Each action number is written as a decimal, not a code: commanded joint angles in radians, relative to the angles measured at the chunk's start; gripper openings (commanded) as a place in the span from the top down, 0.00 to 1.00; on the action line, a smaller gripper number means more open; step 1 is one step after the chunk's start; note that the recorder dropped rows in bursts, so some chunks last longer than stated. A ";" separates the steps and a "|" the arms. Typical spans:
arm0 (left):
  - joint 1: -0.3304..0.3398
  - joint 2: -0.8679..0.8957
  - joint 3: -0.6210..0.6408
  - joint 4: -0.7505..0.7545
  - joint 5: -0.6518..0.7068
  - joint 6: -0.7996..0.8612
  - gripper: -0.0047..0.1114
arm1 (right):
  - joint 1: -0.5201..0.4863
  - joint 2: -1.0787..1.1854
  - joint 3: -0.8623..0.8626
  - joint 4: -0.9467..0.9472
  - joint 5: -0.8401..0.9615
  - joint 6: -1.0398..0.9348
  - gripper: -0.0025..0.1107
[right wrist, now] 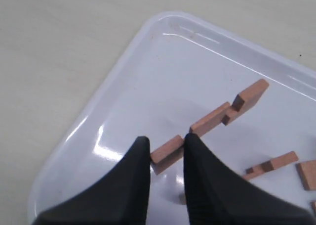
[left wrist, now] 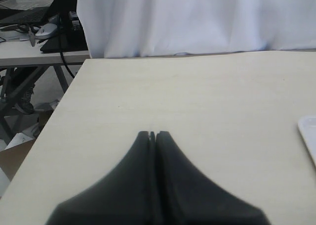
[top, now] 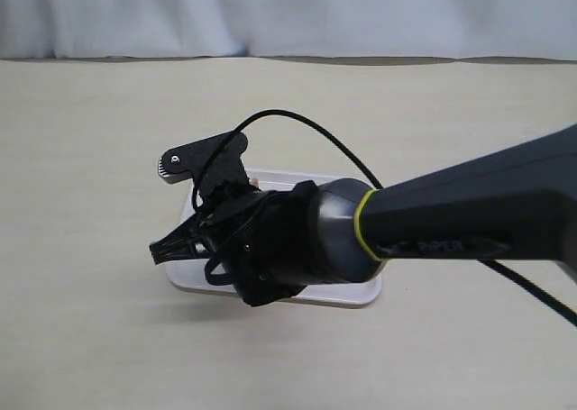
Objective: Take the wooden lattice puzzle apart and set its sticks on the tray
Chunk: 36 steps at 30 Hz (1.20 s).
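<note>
My right gripper [right wrist: 166, 145] hangs over the white tray [right wrist: 128, 86] and is shut on one end of a notched reddish-brown stick [right wrist: 217, 118]; the rest of the stick juts out past the fingertips above the tray floor. Two more loose sticks [right wrist: 271, 164] [right wrist: 307, 174] lie on the tray at the edge of that view. No assembled lattice puzzle shows in any view. In the exterior view the right arm covers most of the tray [top: 361, 293], with the right gripper [top: 158, 250] pointing left. My left gripper [left wrist: 153, 134] is shut and empty above bare table.
A corner of the tray [left wrist: 308, 133] shows beside the left gripper. The beige table [top: 90, 140] spreads round the tray, with a white curtain [top: 288, 13] behind it. The right arm's black cable [top: 297, 122] loops over the tray. The table's edge [left wrist: 59, 106] runs beside the left gripper.
</note>
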 commanded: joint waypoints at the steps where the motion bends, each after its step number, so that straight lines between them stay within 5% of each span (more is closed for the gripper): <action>1: 0.001 -0.002 0.001 0.000 -0.008 -0.001 0.96 | 0.000 -0.004 0.003 -0.034 -0.004 0.031 0.87; 8: 0.001 -0.002 0.001 0.000 -0.008 -0.001 0.96 | 0.000 -0.014 0.003 -0.041 -0.013 0.014 0.36; 16: 0.001 -0.002 0.001 0.000 -0.008 -0.001 0.96 | 0.000 -0.142 0.003 0.024 -0.119 -0.257 0.29; 21: 0.001 -0.002 0.001 0.000 -0.008 -0.001 0.96 | 0.000 -0.232 0.003 0.232 -0.089 -0.594 0.46; 27: 0.001 -0.002 0.001 0.000 -0.008 -0.001 0.96 | 0.000 -0.256 0.003 0.609 0.118 -1.282 0.94; 32: 0.001 -0.002 0.001 0.000 -0.008 -0.001 0.96 | -0.005 -0.276 0.003 0.525 0.418 -1.420 0.94; 36: 0.001 -0.002 0.001 0.000 -0.008 -0.001 0.96 | -0.111 -0.355 0.003 0.607 0.483 -1.508 0.94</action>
